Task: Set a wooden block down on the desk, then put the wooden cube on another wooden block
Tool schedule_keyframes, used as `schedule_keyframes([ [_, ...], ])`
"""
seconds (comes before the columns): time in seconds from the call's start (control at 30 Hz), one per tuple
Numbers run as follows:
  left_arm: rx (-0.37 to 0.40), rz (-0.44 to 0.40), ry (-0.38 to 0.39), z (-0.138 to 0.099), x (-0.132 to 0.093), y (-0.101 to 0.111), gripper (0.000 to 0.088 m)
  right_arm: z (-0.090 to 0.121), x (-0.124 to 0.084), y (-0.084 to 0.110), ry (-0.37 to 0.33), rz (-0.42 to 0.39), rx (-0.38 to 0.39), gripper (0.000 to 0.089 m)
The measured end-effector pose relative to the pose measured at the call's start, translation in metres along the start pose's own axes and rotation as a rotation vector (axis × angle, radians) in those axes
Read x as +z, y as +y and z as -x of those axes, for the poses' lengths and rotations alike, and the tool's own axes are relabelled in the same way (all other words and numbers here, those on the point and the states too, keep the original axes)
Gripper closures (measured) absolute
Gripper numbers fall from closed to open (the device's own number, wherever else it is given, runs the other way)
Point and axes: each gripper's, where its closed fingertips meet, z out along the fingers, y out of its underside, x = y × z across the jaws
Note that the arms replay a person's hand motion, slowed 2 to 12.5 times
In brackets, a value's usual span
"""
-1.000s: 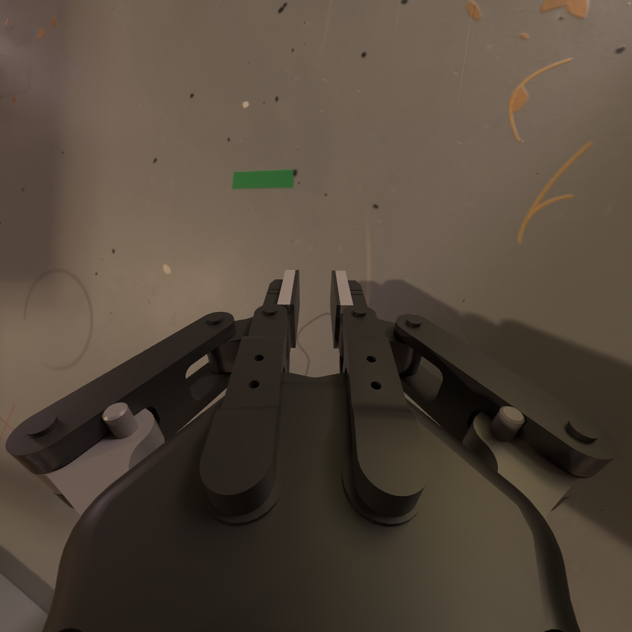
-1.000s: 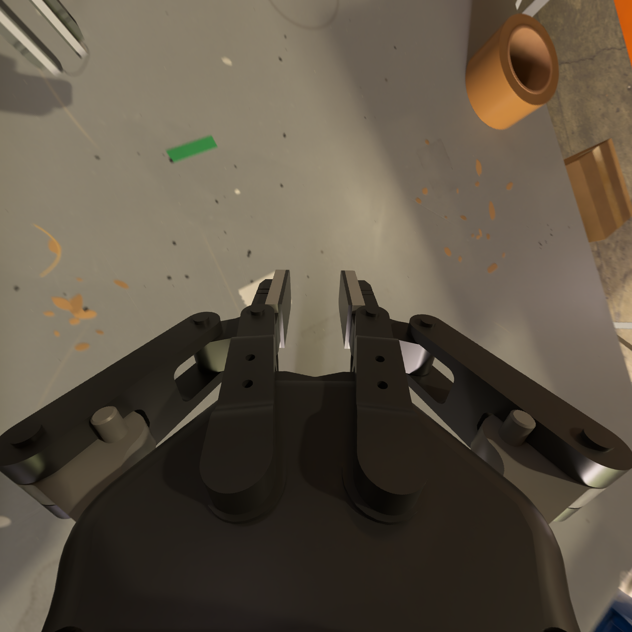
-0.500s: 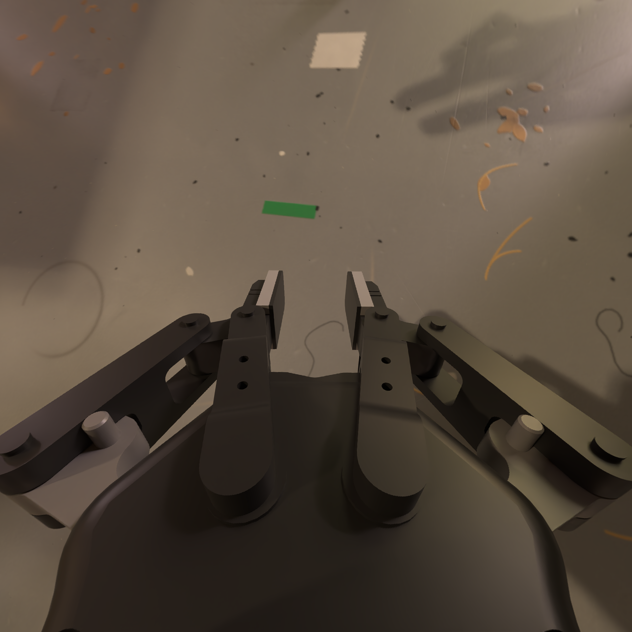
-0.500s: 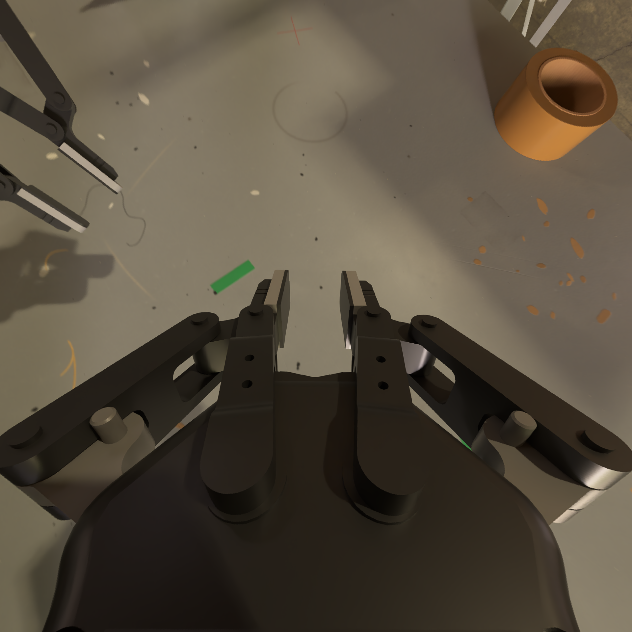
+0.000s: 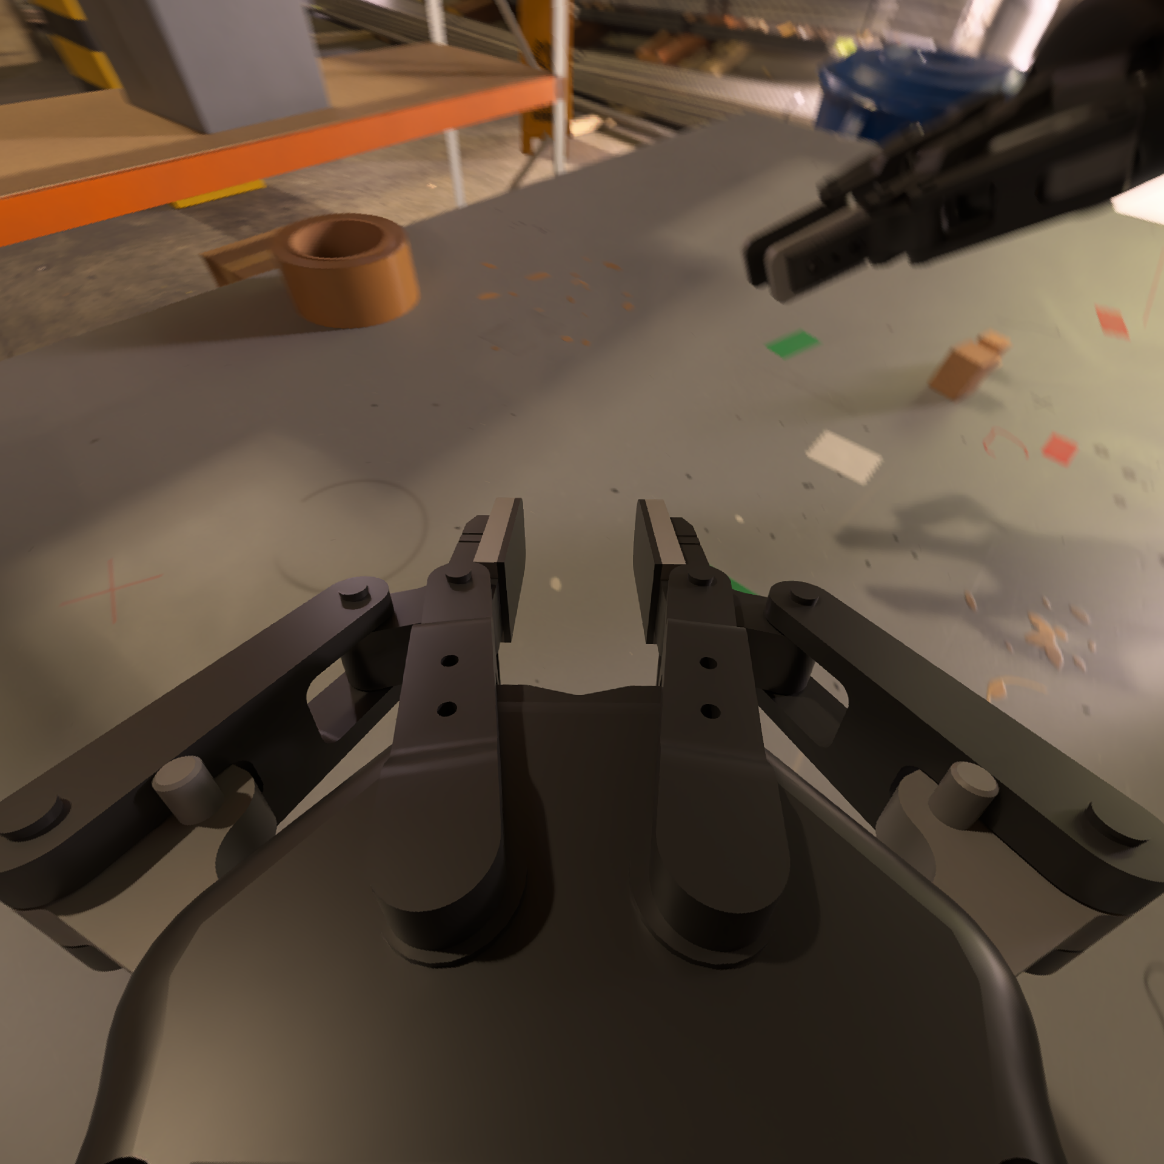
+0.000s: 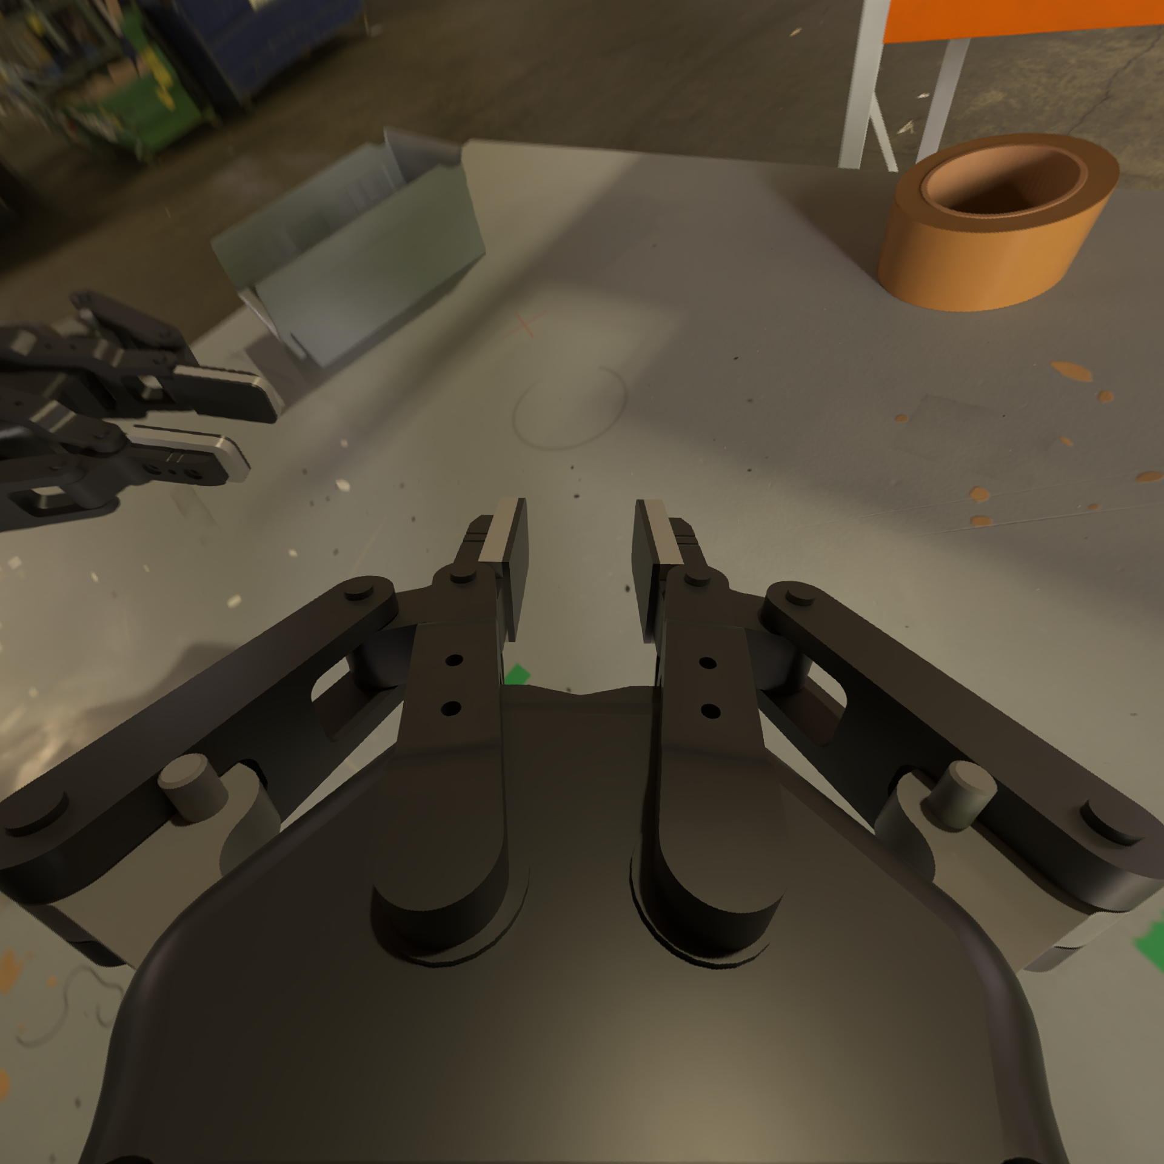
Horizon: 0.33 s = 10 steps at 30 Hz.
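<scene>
A small wooden block (image 5: 958, 373) lies tilted on the grey desk (image 5: 567, 403) at the far right of the left wrist view, with a smaller wooden piece (image 5: 992, 342) touching its far side. My left gripper (image 5: 578, 535) is open and empty, above the desk and well short of the blocks. It also shows at the left of the right wrist view (image 6: 239, 422). My right gripper (image 6: 579, 535) is open and empty above the desk. It also shows in the left wrist view (image 5: 781, 258), high above the blocks. No block shows in the right wrist view.
A brown tape roll (image 5: 348, 271) (image 6: 995, 220) stands near the desk's far edge. A grey open box (image 6: 359, 252) sits at the desk's corner. Green (image 5: 792, 344), white (image 5: 843, 456) and red (image 5: 1058, 448) patches mark the surface. An orange shelf (image 5: 252, 151) stands beyond the desk.
Both wrist cameras have tilted up from looking down at the desk to looking across it. The left gripper's fingers have spread wider. The blocks and the tape roll have come into the left view.
</scene>
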Motion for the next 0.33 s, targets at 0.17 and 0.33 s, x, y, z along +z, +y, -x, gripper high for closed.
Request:
schedule_keyframes([
  [0.17, -0.198, -0.086, -0.082, 0.033, -0.003, -0.008, 0.0563, -0.013, 0.007, -0.002, 0.006, -0.061, 0.135, 0.0497],
  [0.33, -0.337, -0.09, -0.053, 0.044, 0.005, -0.002, 0.0514, -0.022, 0.016, 0.008, 0.001, -0.051, 0.214, 0.0353],
])
